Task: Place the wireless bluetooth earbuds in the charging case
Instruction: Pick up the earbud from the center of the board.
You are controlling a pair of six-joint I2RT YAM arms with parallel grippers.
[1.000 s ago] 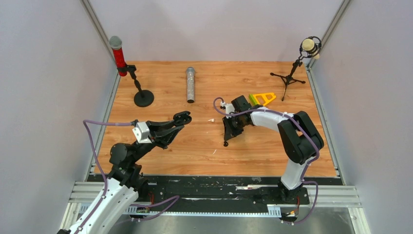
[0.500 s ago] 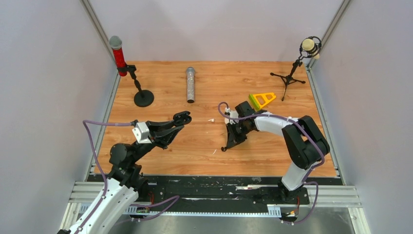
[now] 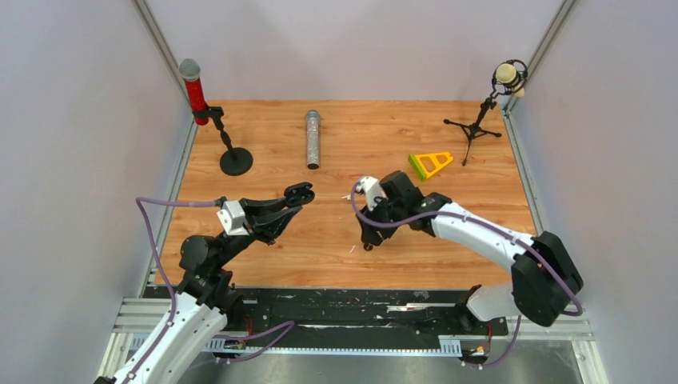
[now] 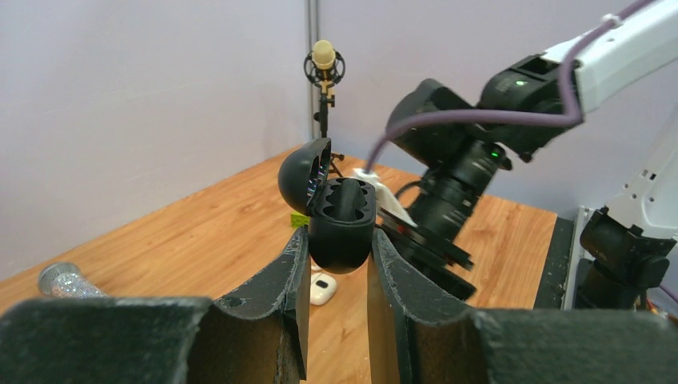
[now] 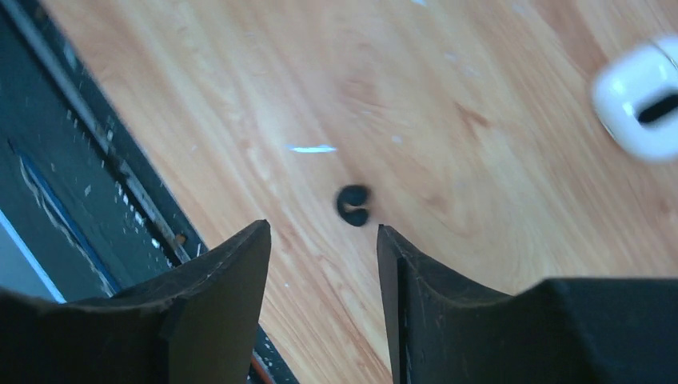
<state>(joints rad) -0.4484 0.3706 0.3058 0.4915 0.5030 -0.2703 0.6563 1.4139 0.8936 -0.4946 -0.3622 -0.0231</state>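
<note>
My left gripper [image 4: 337, 237] is shut on the open black charging case [image 4: 342, 214] and holds it above the table; its lid [image 4: 304, 172] is tipped back and its sockets look empty. It shows in the top view [image 3: 299, 193] at centre left. A white earbud [image 4: 321, 288] lies on the wood below the case. My right gripper [image 5: 321, 230] is open and points down at the table, with a rounded black earbud [image 5: 352, 205] lying just past its fingertips. The white earbud [image 5: 644, 100] is at that view's right edge. The right gripper [image 3: 368, 234] is at the table's middle.
A thin white sliver [image 5: 312, 148] lies near the black earbud. A red microphone on a round stand [image 3: 236, 160], a silver microphone [image 3: 312, 140] lying flat, a yellow-green triangle [image 3: 430, 163] and a tripod microphone [image 3: 478, 120] are at the back. The black front rail [image 5: 96, 160] is close.
My right arm has swung its elbow out to the right and its gripper has shifted a little nearer and leftward, opening. The left arm with the case has not moved.
</note>
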